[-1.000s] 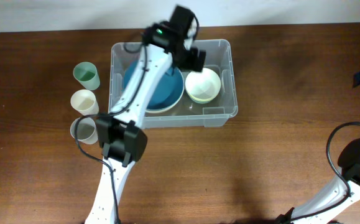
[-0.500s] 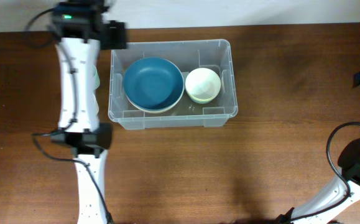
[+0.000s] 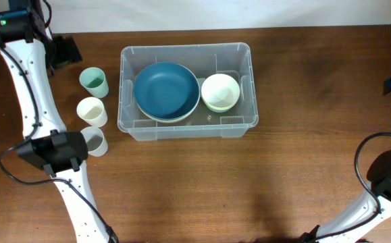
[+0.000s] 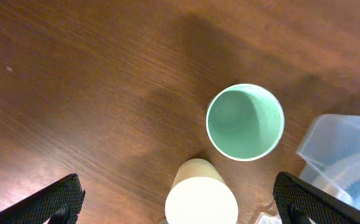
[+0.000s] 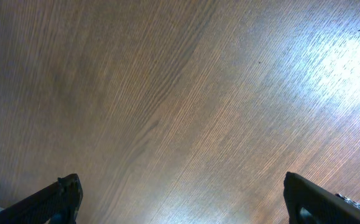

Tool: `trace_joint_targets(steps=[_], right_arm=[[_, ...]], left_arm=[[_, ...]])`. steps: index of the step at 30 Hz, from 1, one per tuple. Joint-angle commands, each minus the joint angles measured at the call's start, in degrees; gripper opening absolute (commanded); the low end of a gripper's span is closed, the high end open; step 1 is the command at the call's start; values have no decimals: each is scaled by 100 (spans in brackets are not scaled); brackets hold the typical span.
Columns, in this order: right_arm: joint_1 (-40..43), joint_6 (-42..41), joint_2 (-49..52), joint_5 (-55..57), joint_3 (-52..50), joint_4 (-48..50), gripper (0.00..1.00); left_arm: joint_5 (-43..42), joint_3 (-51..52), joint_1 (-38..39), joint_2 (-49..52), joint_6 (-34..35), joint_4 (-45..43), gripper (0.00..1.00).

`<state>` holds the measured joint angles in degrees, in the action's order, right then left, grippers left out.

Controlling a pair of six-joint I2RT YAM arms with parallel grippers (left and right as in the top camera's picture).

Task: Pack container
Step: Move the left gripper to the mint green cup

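Overhead: brown wood-grain table (image 3: 303,148), matte, the grain running left to right. The container (image 3: 246,67), a clear plastic bin, rectangular with rounded corners and a raised rim, sits on the table at the far middle. Inside it on the left lies a wide, shallow blue bowl (image 3: 167,90), round, smooth and pale-edged. A smaller, deeper cream-white bowl (image 3: 220,92) sits just beside it on the right. Left of the container three round cups stand upright in a column, mouths up and apart from each other: mint-green cup (image 3: 94,82) farthest, cream cup (image 3: 92,111) in the middle, greyish see-through cup (image 3: 94,142) nearest. The left arm (image 3: 28,88), with a white shell and black joints, reaches up the left edge, its dark end near the green cup. The right arm (image 3: 384,185) is folded at the lower right corner, well apart from the container. Left wrist: the left fingers (image 4: 58,200), black and blocky, sit in the two lower corners, spread wide with nothing between the pads. Below them are the green cup's smooth, thin-walled open mouth, the cream cup's rim at the bottom edge, and a rounded clear corner of the container at the right edge. Right wrist: the right fingers (image 5: 58,199) are equally wide apart and hold nothing, over bare streaky wood with a pale glare at upper right.
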<state>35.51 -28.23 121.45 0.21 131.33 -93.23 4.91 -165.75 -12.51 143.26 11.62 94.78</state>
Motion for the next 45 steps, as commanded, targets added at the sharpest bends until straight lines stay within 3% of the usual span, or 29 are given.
trace_joint_targets(steps=[1,10,20,45], right_arm=[[13,39,-107,92,-31,2,99],[13,37,-107,92,-31,2,99],[13,39,-107,92,-31,2,99],[13,37,-107,92,-31,2,99]], left_arm=[[-109,485,15,-55,50,-225,99],[-116,1582,13,-55,39,-1123,99],[-262,1849,13,-44,37,-1639,99],[-518,1873,9,667,50,-1484,99]])
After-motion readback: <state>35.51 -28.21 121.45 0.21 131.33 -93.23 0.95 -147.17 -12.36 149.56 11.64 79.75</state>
